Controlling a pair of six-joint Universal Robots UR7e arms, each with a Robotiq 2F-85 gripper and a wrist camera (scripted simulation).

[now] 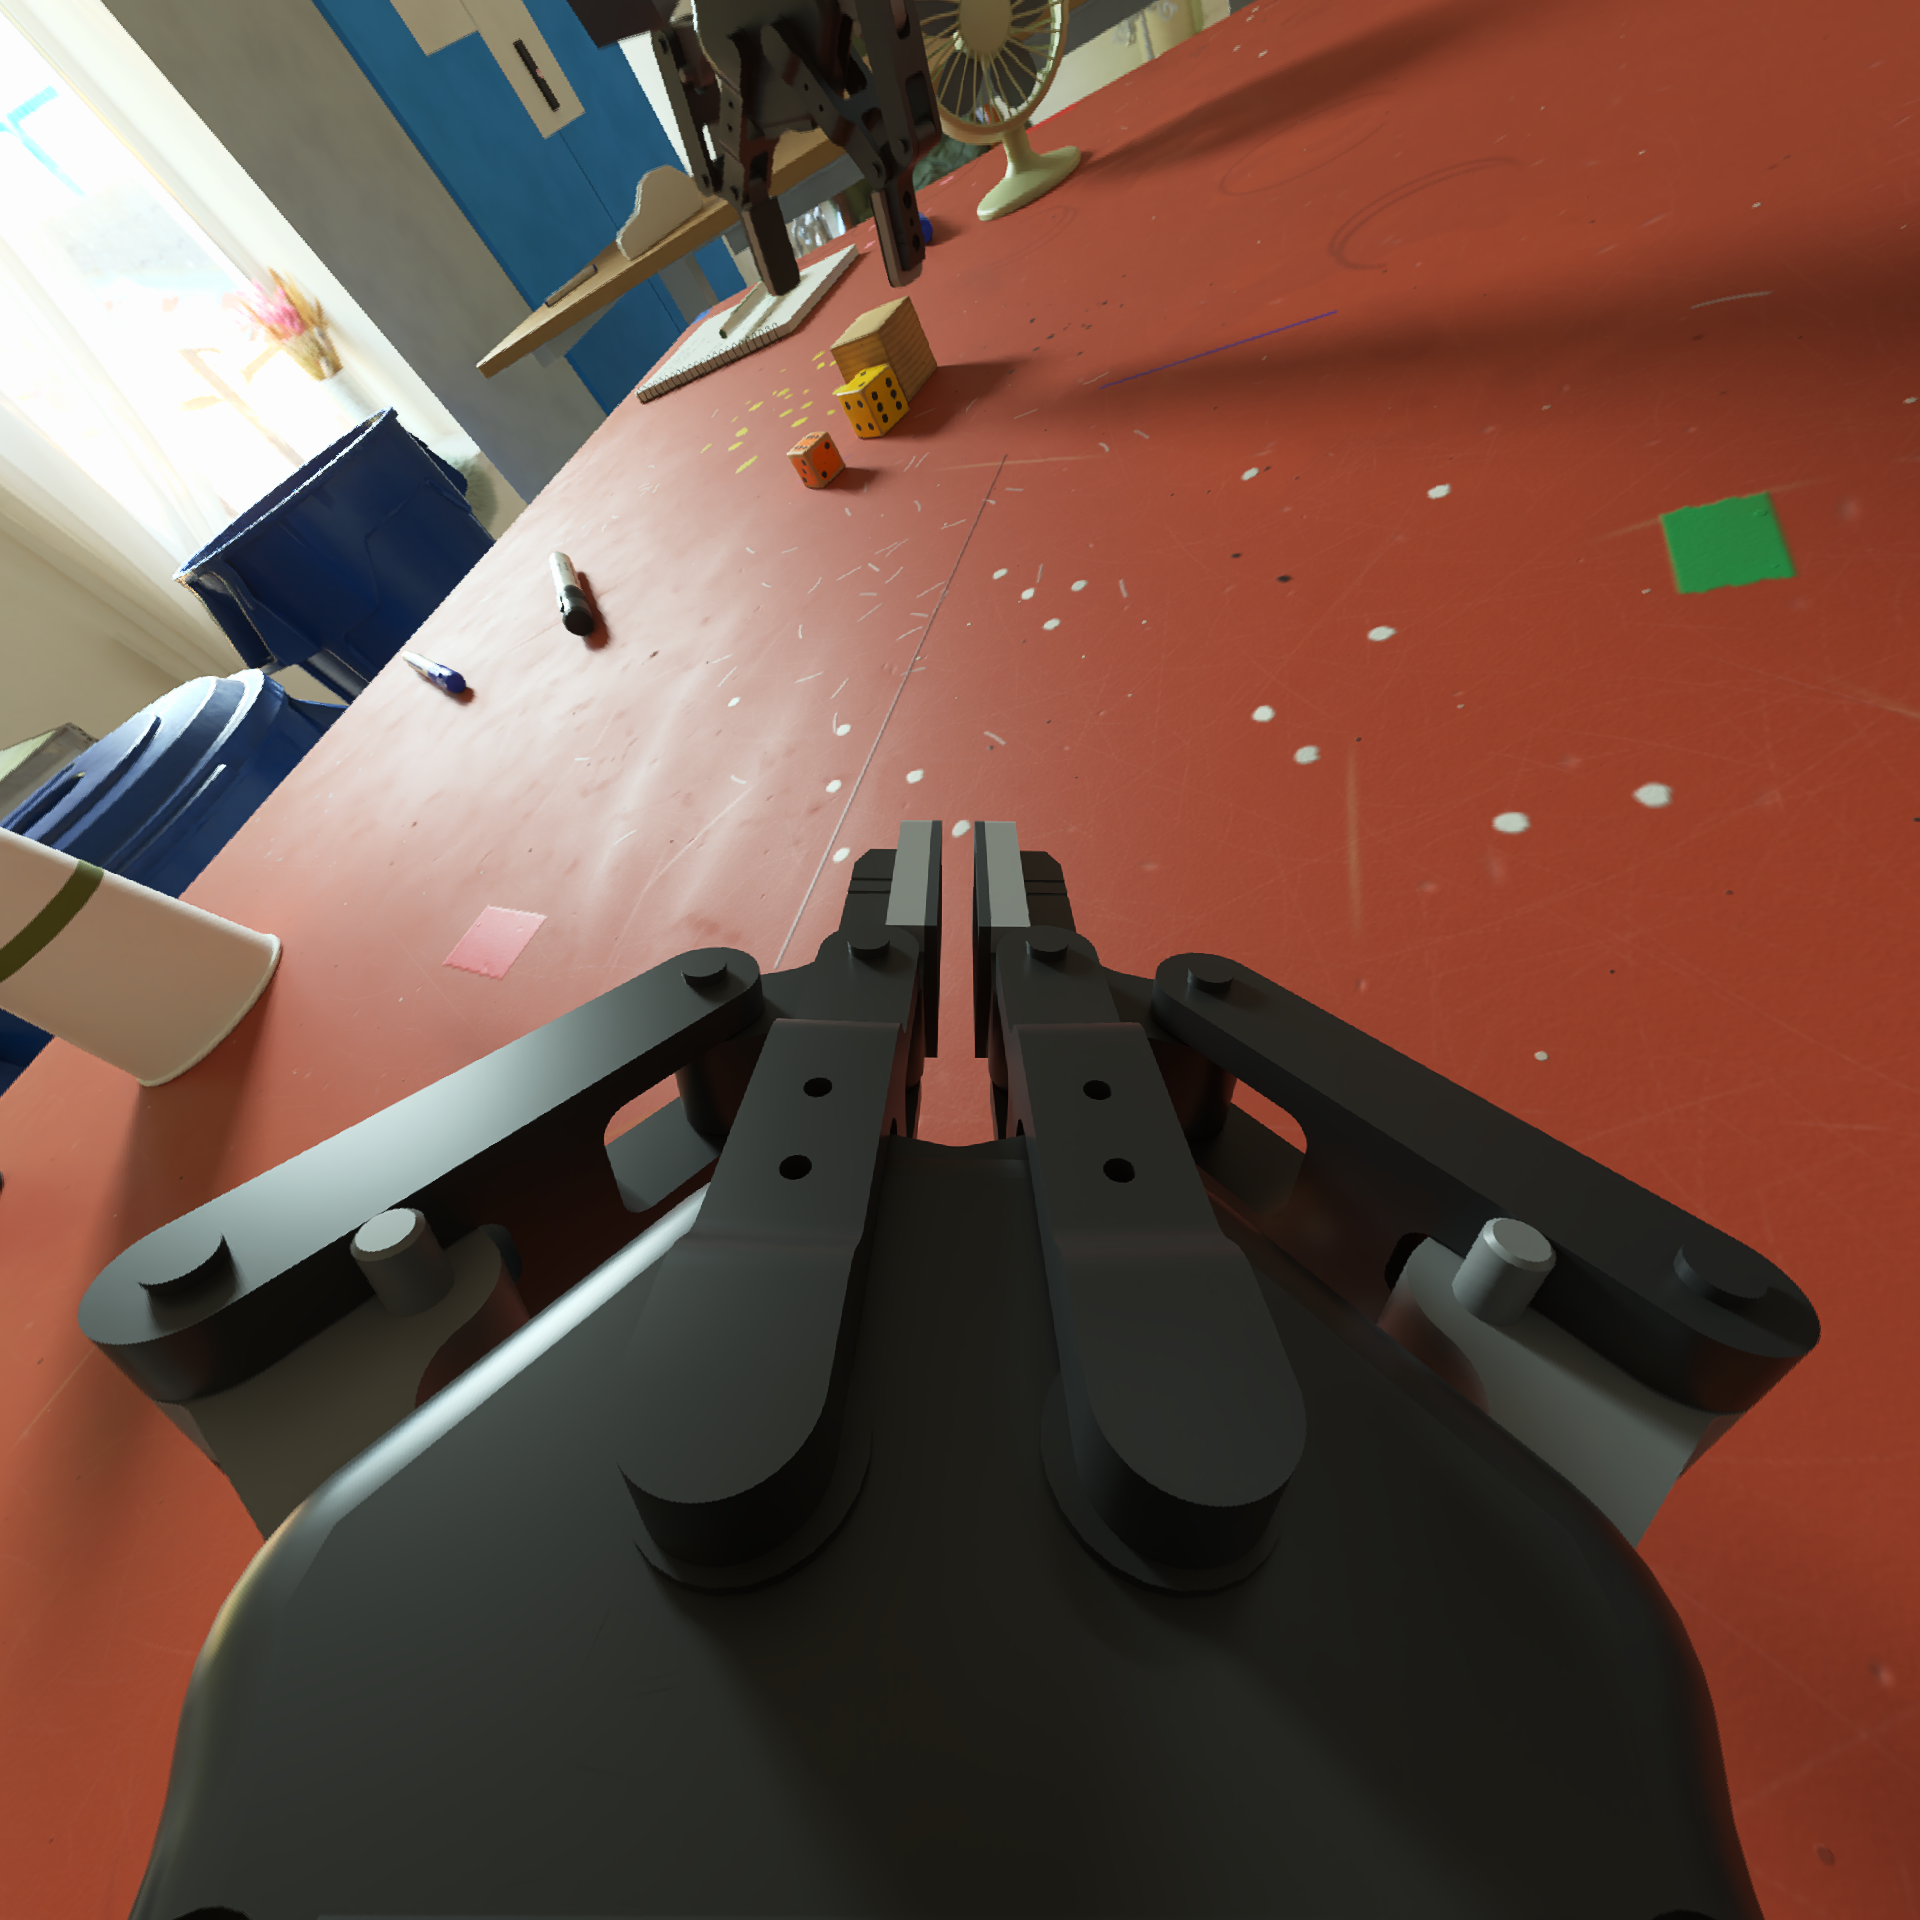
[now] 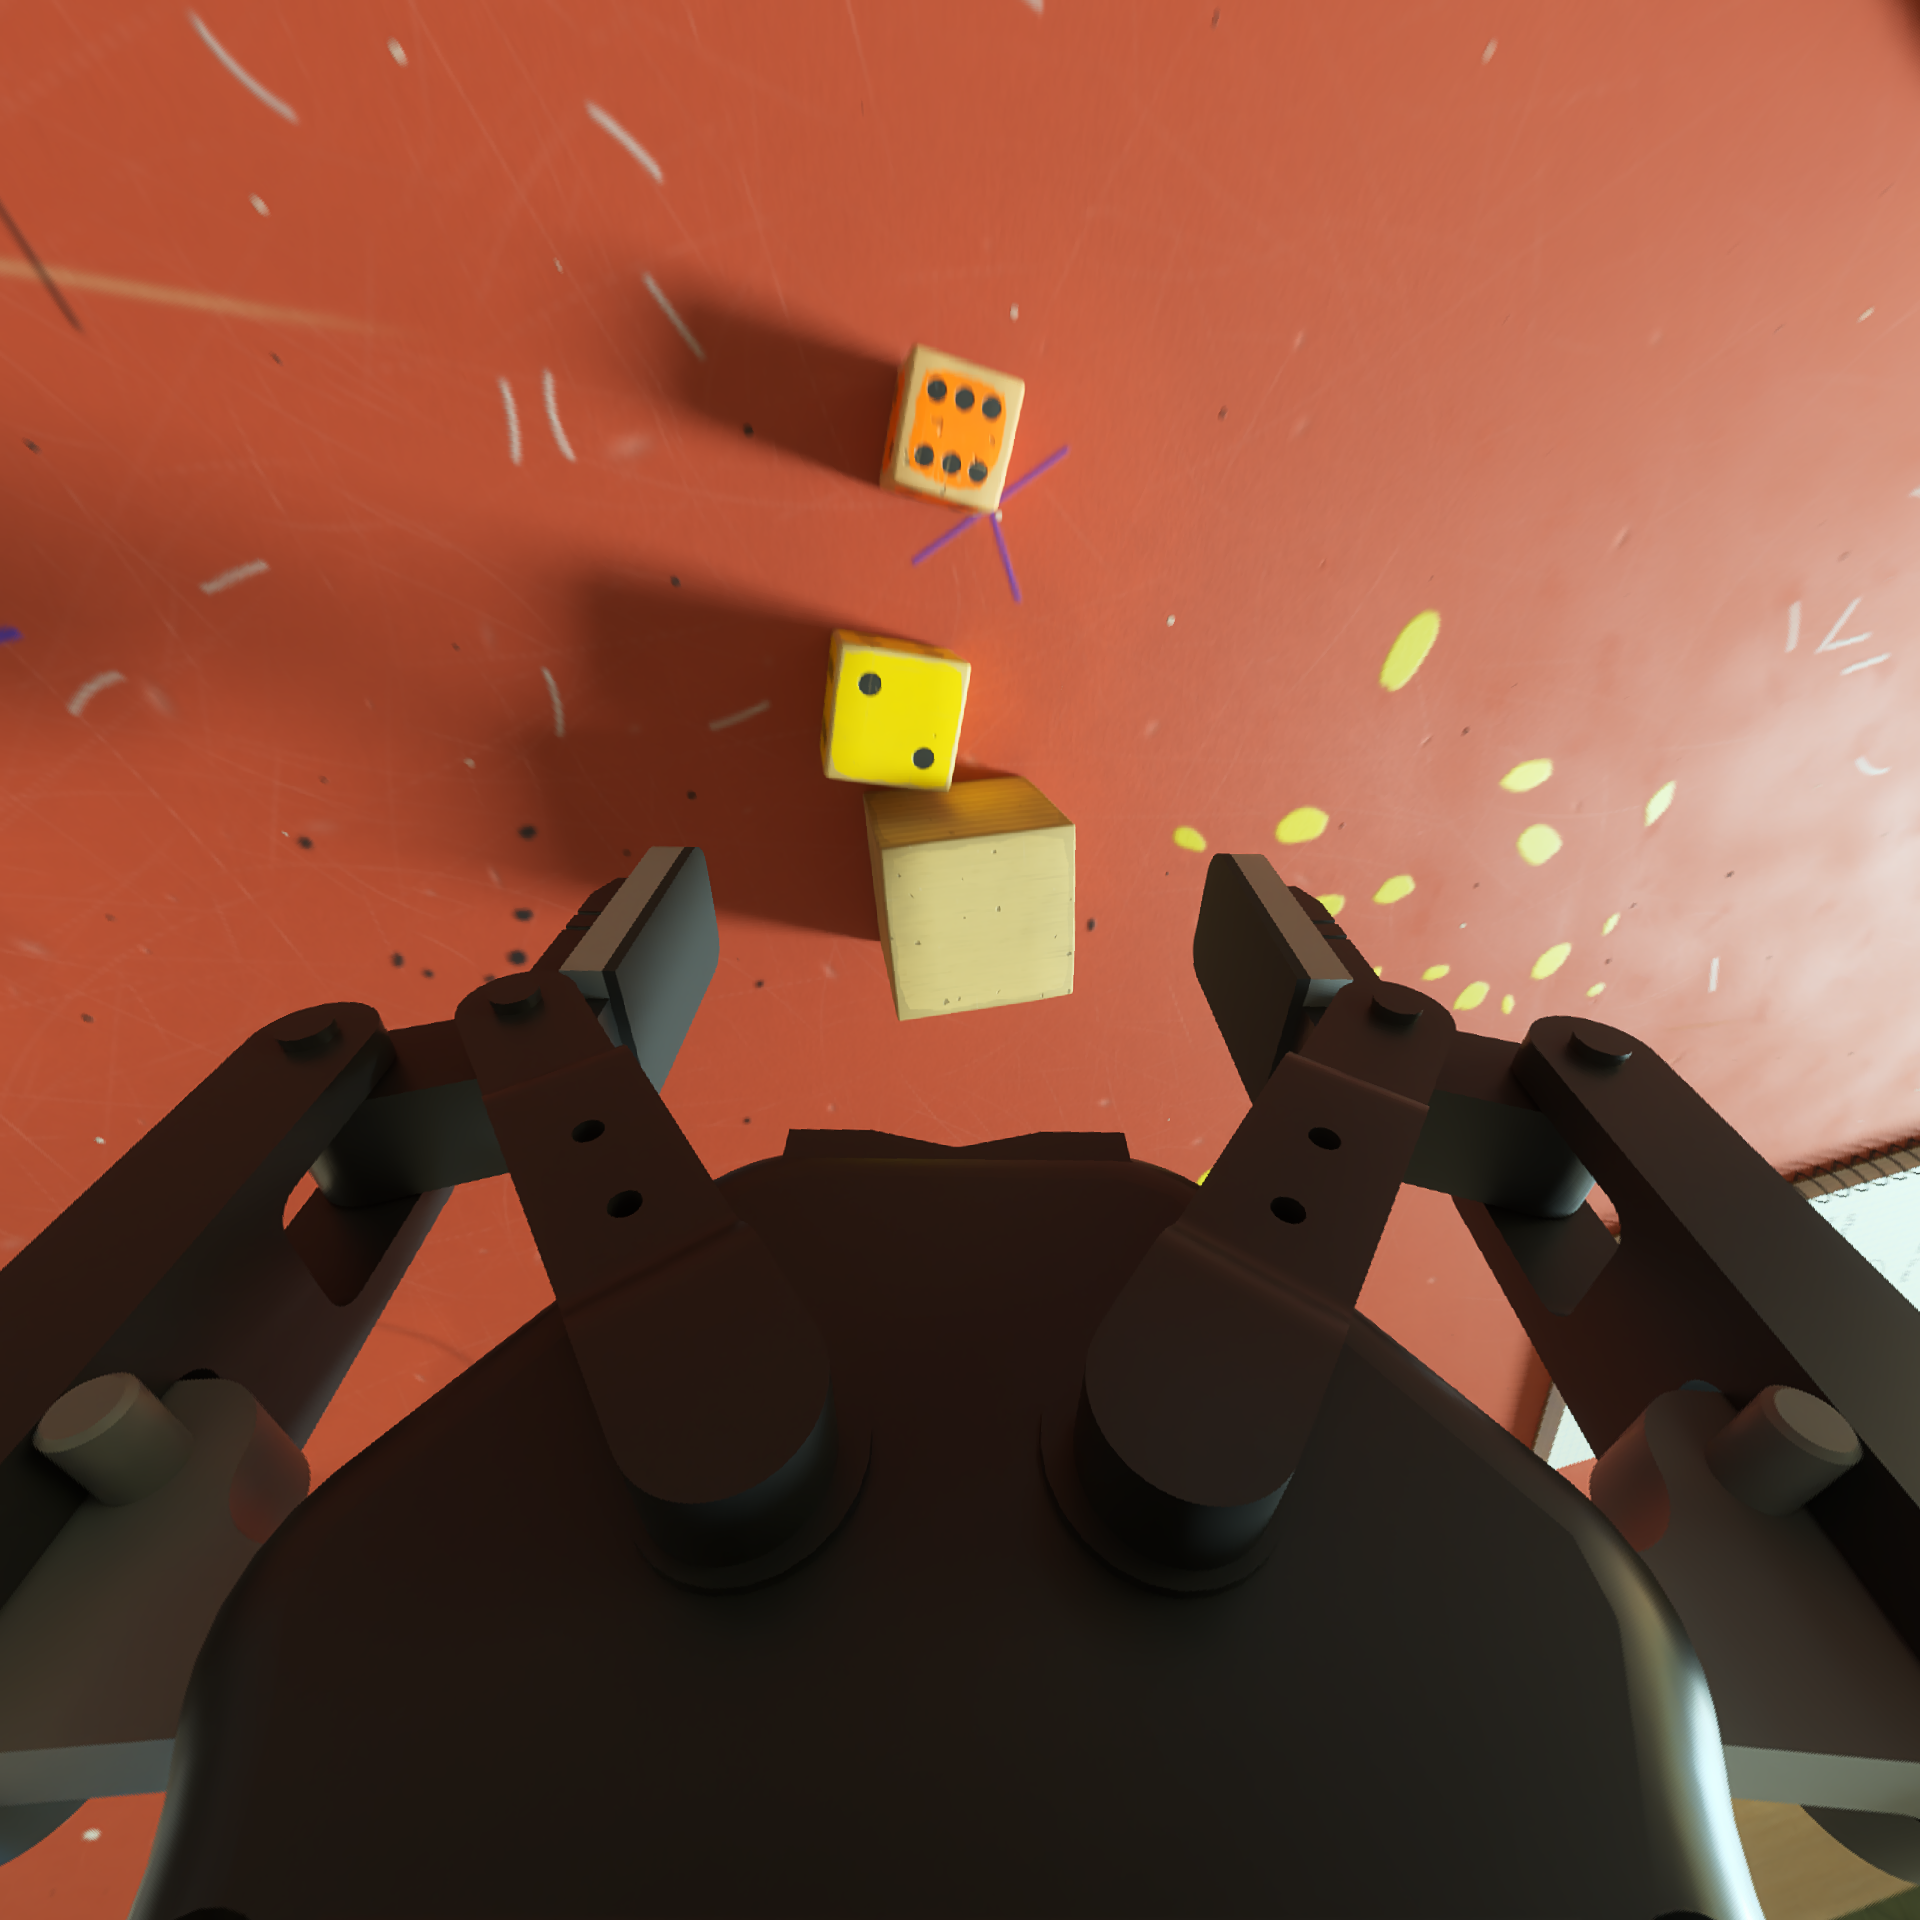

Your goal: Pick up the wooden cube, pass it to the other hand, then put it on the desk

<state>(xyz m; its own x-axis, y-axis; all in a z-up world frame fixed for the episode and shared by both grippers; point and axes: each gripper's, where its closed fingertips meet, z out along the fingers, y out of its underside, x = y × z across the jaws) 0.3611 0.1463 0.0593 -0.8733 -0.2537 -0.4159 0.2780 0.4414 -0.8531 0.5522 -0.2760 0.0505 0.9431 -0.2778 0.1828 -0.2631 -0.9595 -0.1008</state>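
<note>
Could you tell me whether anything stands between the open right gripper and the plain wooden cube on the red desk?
Nothing visible does. The right gripper hangs open above the plain wooden cube, its fingers either side with clear gaps. The yellow die sits against the cube's far edge, outside the fingers' closing path; the orange die lies farther off.

The left gripper (image 1: 958,831) is being held low over the red desk (image 1: 1351,935), its fingers almost touching with only a thin gap between them and nothing gripped. Far ahead, the wooden cube (image 1: 885,341) is being shown resting on the desk, a yellow die (image 1: 873,402) touching it and an orange die (image 1: 816,459) just nearer. The right gripper (image 1: 840,268) is being held above the cube, fingers spread apart. A notepad (image 1: 753,322), a fan (image 1: 1003,94), two markers (image 1: 571,594) and a paper cup (image 1: 135,966) are being seen along the edge.
</note>
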